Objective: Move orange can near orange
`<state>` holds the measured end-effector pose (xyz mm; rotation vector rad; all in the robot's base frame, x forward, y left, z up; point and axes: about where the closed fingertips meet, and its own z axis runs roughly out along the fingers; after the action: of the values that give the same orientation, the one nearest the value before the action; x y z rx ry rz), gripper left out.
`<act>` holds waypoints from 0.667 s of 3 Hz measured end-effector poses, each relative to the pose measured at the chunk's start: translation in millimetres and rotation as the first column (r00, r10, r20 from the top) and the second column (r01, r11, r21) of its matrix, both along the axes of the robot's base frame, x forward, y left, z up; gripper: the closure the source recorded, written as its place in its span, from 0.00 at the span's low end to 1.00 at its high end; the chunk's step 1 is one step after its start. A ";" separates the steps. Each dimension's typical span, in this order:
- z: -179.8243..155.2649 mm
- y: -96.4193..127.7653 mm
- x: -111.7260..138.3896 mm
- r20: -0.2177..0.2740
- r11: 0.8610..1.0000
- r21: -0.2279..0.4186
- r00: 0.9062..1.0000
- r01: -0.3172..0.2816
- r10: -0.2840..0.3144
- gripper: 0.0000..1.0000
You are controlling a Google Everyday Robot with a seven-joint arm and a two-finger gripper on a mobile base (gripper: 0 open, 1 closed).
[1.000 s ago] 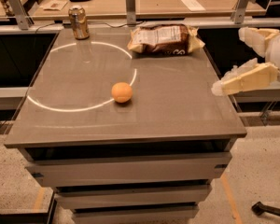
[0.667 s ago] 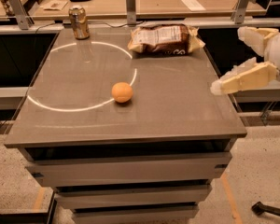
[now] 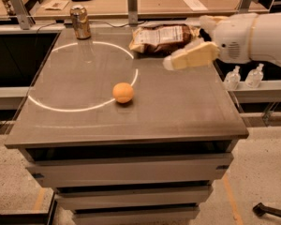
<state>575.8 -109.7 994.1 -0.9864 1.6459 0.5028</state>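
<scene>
- Camera view: claw [image 3: 187, 43] hangs over the far right of the desk [image 3: 187, 111], at the snack bag [image 3: 159, 36], spread, pinching nothing.
- Orange can [image 3: 80, 21]: upright, far left corner.
- Orange [image 3: 123, 92]: mid-desk, well apart from can.

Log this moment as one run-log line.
gripper: over table right side, beside snack bag, holding nothing | orange can: upright, back-left corner, not yet grasped | orange: mid-table, apart from can
</scene>
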 end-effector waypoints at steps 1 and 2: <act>2.6 42.6 43.2 0.024 1.000 0.018 1.000 0.018 -0.018 0.00; 4.1 82.3 78.2 0.059 0.999 0.003 0.997 0.040 -0.040 0.00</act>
<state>654.0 -27.4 998.2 -0.9567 1.6095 0.4440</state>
